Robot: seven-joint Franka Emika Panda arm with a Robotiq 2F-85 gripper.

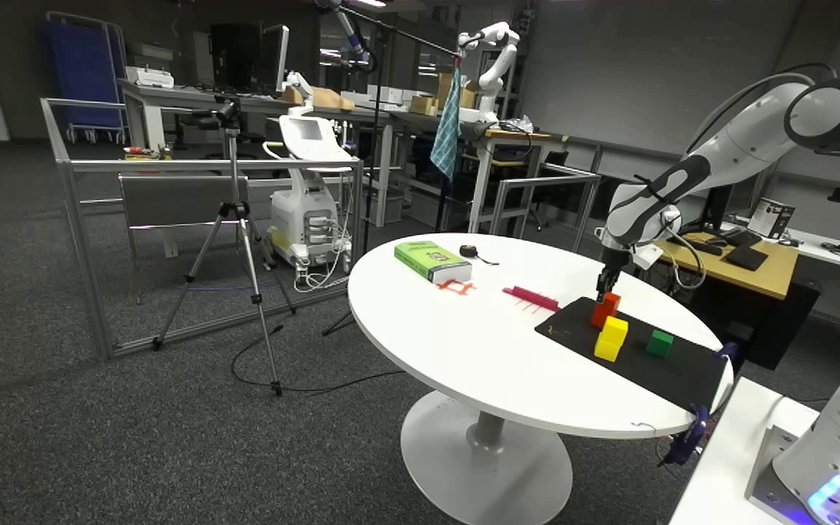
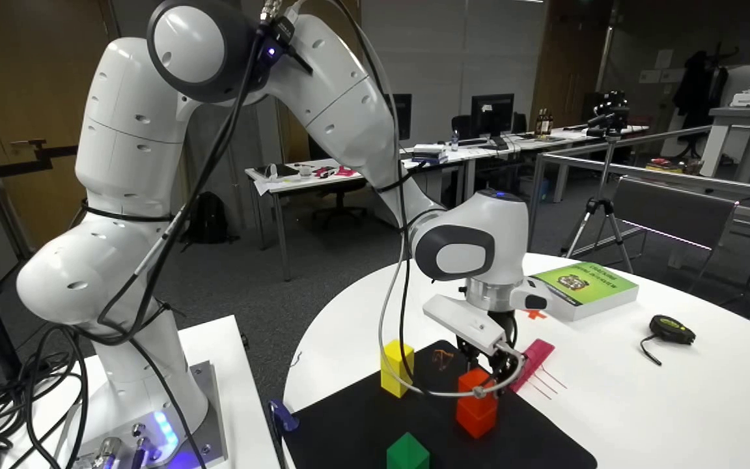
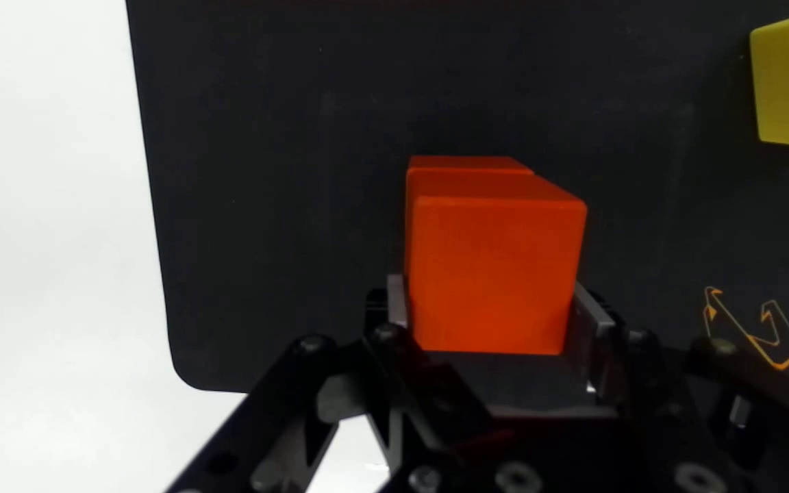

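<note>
My gripper (image 3: 494,308) is shut on the upper red block (image 3: 497,246), with finger pads (image 3: 396,301) against opposite sides of it. Directly beneath is a lower red block (image 3: 466,163), whose far edge peeks out slightly; in an exterior view the lower red block (image 2: 477,420) stands on the black mat (image 2: 342,423). The two look stacked and nearly aligned. Beside them rises a yellow stack (image 1: 612,339) of two blocks, the top one a little offset. A green block (image 1: 659,343) sits alone on the mat, nearer the robot's base.
A magenta strip (image 2: 534,361) lies just off the mat on the round white table (image 1: 420,335). Farther out are a green book (image 1: 431,259) and a tape measure (image 2: 671,330). Blue clamps (image 1: 688,437) grip the table edge. A cable (image 2: 388,312) hangs beside the arm.
</note>
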